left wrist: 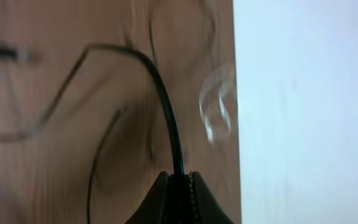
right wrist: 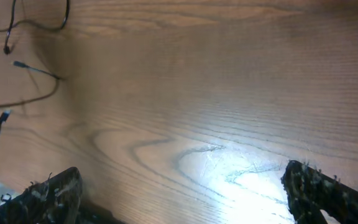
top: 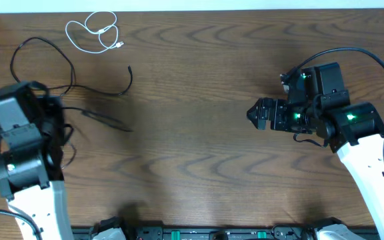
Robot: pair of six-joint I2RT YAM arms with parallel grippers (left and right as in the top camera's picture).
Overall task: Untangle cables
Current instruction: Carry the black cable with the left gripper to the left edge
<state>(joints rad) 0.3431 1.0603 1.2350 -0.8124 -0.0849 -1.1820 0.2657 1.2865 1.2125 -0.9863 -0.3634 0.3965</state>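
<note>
Presently the left gripper (left wrist: 179, 182) has its jaws pressed together on a black cable (left wrist: 166, 106), which rises out of the pinch and arcs away over the table (left wrist: 30, 186). Overhead, both black cords bunch at the left side. The looped black cable (top: 69, 65) sweeps round above the left arm and trails right to its plug (top: 130, 69). A second black strand (top: 105, 119) runs out from under that arm, its long axis left-to-right and slanting slightly toward the near edge. It has a shadow beside it, so it is probably lifted off the wood. Which of the two enters the jaws cannot be told from above. The white cable (top: 93, 33) lies loosely coiled near the far edge and looks apart from the black ones. The right gripper (top: 251, 115) is empty, with its fingers (right wrist: 48, 193) spread wide. It points left toward the cords but sits well apart from them across bare wood, and its own camera catches cable ends only in the far top-left corner. The left arm is much the nearer, so the right would have to travel left, roughly along the strand's axis, to take a free end. The surface is dark, smooth wood grain with a glare patch under the right wrist; thin cords lying flat on it likely offer little purchase. Beyond the far edge there is only pale, blank background.
</note>
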